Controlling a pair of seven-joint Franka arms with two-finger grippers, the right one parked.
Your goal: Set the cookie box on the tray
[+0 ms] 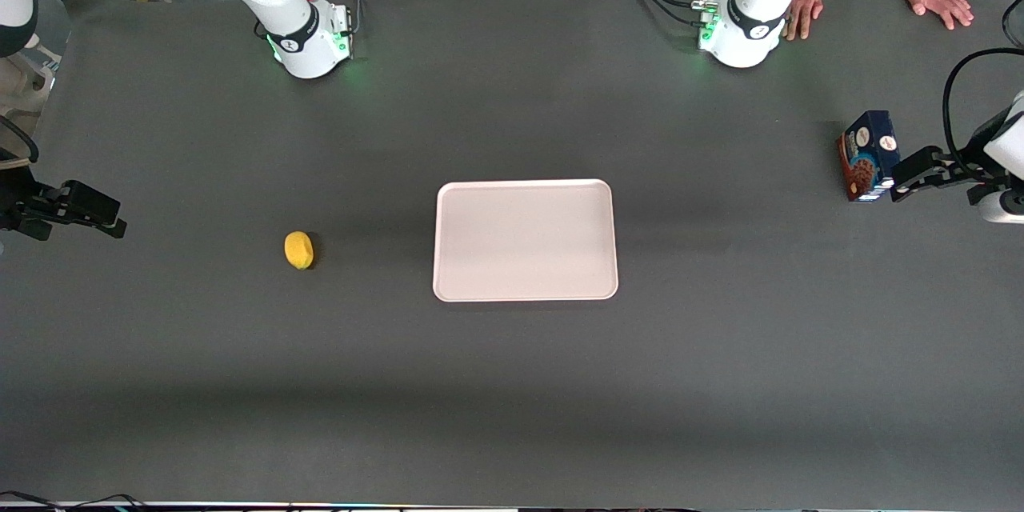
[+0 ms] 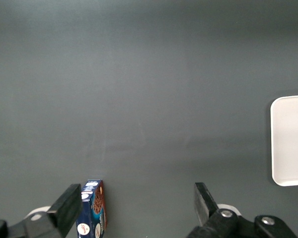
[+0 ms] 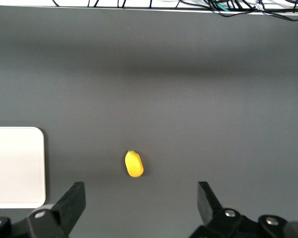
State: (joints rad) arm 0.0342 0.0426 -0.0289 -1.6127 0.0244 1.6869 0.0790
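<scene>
The cookie box (image 1: 868,156) is a slim navy carton with a brown cookie face. It stands on the dark table toward the working arm's end, far from the tray. My left gripper (image 1: 898,181) hovers low right beside it. In the left wrist view the gripper (image 2: 136,206) is open wide, and the cookie box (image 2: 93,210) sits just inside one finger (image 2: 68,208), well apart from the other finger (image 2: 203,201). Nothing is gripped. The pale pinkish tray (image 1: 524,288) lies flat at the table's middle, and its rounded end (image 2: 288,144) shows in the wrist view.
A small yellow rounded lump (image 1: 298,250) lies beside the tray toward the parked arm's end (image 3: 134,164). Two arm bases (image 1: 740,32) stand along the table edge farthest from the front camera, and a person's hands (image 1: 944,4) rest there.
</scene>
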